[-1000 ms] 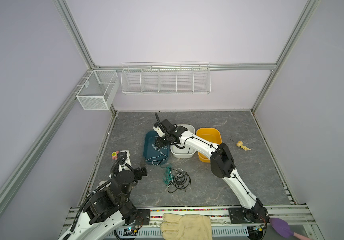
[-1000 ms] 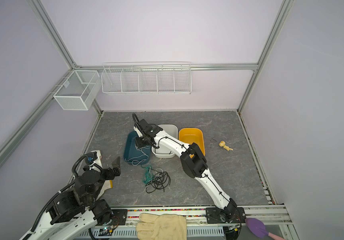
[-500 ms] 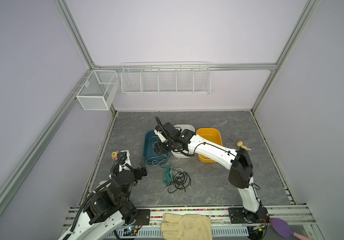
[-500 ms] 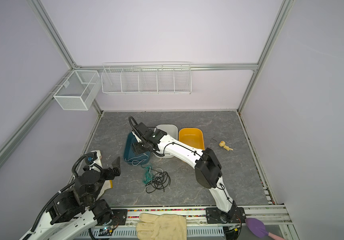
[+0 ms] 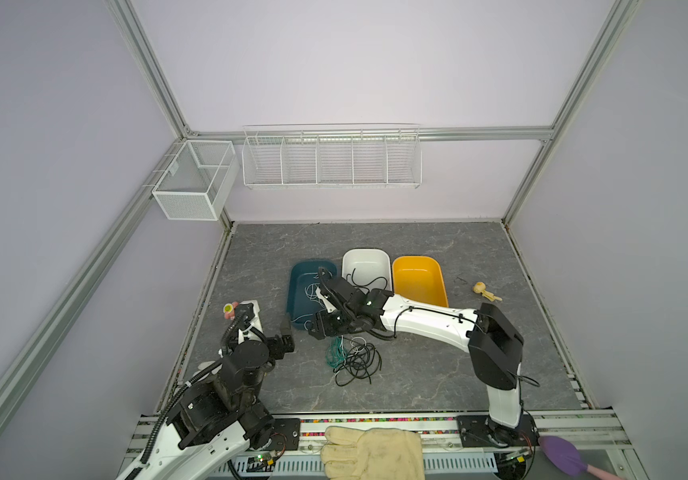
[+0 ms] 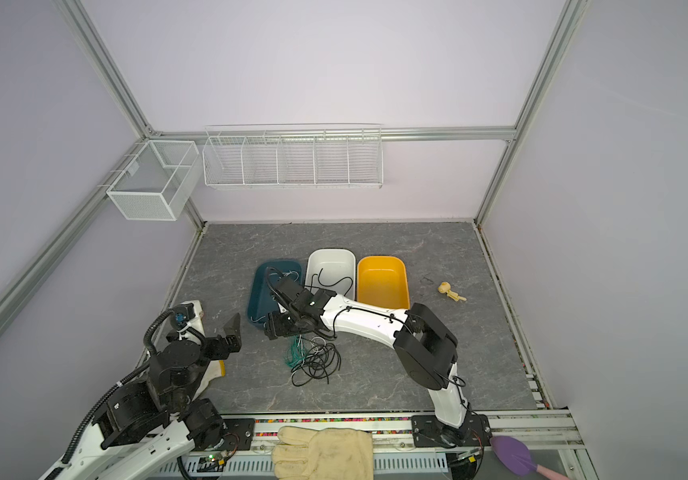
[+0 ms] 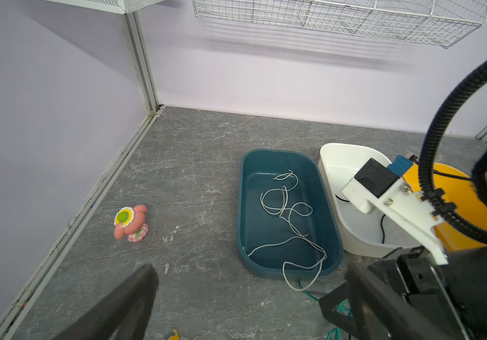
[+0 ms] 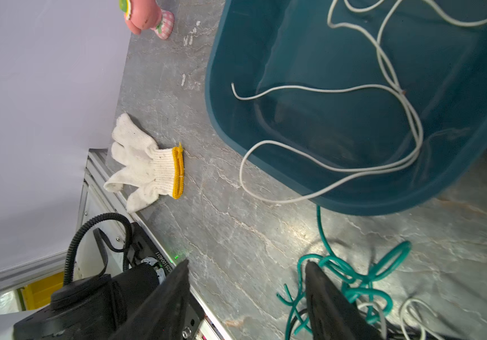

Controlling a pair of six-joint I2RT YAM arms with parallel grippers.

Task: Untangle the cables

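Here, white cable [image 7: 284, 195] lengthwise in teal bin [image 7: 240, 212], right gripper [image 8: 246, 263] and left gripper [image 7: 249, 273] released.

We see white shells [image 5: 429, 328], black joints [image 5: 496, 353], a ribbed conduit [image 7: 436, 126], a black left gripper [image 7: 251, 273] and right gripper [image 8: 247, 265].

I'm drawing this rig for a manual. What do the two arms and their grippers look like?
Both the right arm and left arm have white shell links joined by bulky black joints. A thin black cable runs along the right arm's white link; a ribbed black conduit loops over the left. The right gripper and left gripper are black, with flat tapered fingers.
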